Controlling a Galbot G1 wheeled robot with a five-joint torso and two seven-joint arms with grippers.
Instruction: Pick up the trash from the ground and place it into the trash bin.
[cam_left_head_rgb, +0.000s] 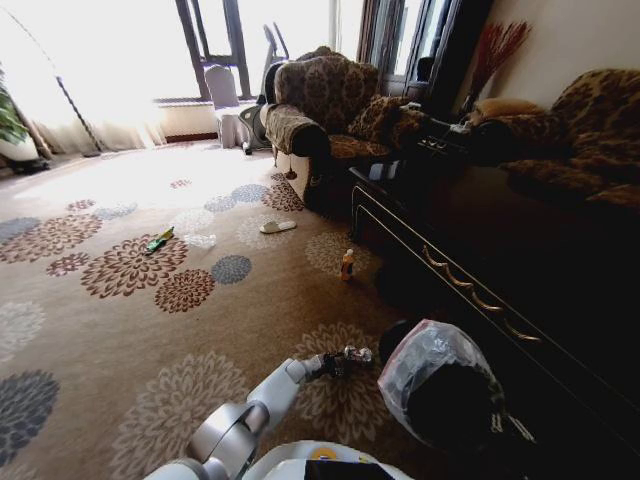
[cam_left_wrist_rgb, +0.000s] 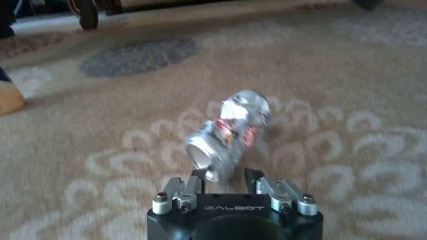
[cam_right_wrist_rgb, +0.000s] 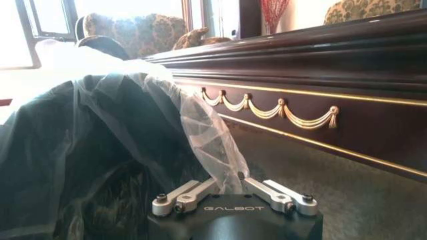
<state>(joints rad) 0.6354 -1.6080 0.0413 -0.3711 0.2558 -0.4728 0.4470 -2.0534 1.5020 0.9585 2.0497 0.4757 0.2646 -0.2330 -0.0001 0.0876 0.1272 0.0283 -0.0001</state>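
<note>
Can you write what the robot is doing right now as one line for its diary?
left gripper: closing on can, above carpet | right gripper: shut on bag liner of trash bin

Between my left gripper's (cam_left_wrist_rgb: 225, 176) bare metal jaws I see a crushed can (cam_left_wrist_rgb: 230, 135), shiny dented metal with a printed label. It lies on matt, short-pile carpet (cam_left_wrist_rgb: 347, 90). My right gripper (cam_right_wrist_rgb: 230, 186) pinches the bin's (cam_right_wrist_rgb: 80, 150) thin, crinkly translucent plastic liner (cam_right_wrist_rgb: 207, 135); beyond it stands glossy dark wood furniture (cam_right_wrist_rgb: 347, 75) with gilt trim.
</note>
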